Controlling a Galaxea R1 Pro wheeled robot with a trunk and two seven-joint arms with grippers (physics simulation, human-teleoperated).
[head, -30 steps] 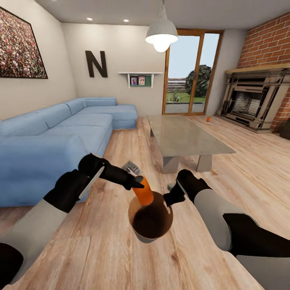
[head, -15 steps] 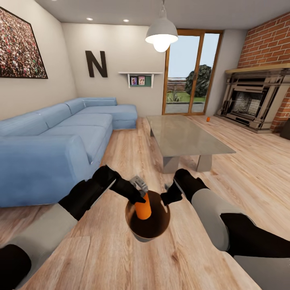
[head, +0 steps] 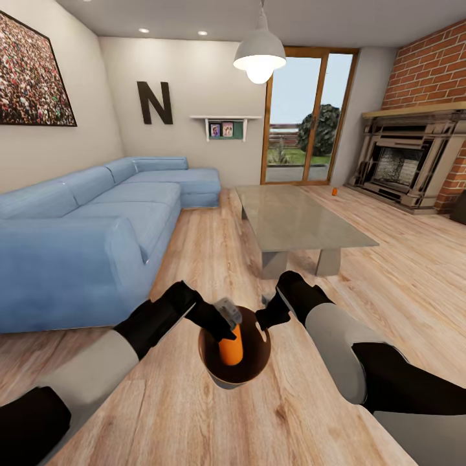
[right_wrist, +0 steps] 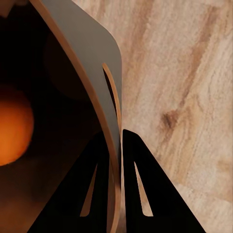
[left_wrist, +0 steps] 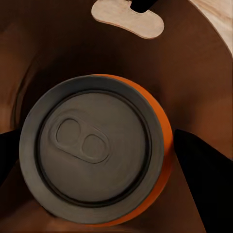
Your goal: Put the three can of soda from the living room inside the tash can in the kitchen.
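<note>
Left gripper (head: pixel 226 327): jaws clamped on either side of an orange-red soda can (head: pixel 231 345), dark fingers (left_wrist: pixel 206 187) flanking its body in the left wrist view. The can's silver top (left_wrist: pixel 90 150) faces straight back at that camera, so its long axis runs along the gripper and roughly upright, lower end down inside the bin. The can sits between the jaws, not beside them; release, judged from this, needs only a spreading of the jaws and no sideways travel.

Trash can (head: pixel 259 375): held off the floor at the robot's front, mouth up, brown inside, pale grey outside. The held can is already below the rim line, within the opening, near its centre. Whether it touches the bottom cannot be told.

Right gripper (head: pixel 264 318): jaws pressed onto the bin's wall (right_wrist: pixel 97 63), one finger (right_wrist: pixel 92 194) inside and one outside the rim, carrying the bin. The orange can (right_wrist: pixel 14 124) shows blurred in the interior past that wall.

Second orange can (head: pixel 334 191): standing on the plank floor (head: pixel 401 272) well away, beyond the low grey surface (head: pixel 291 217), near the brick fireplace (head: pixel 408 162). Neither arm is close to it.

Blue corner sofa (head: pixel 84 220): along the robot's left side.
</note>
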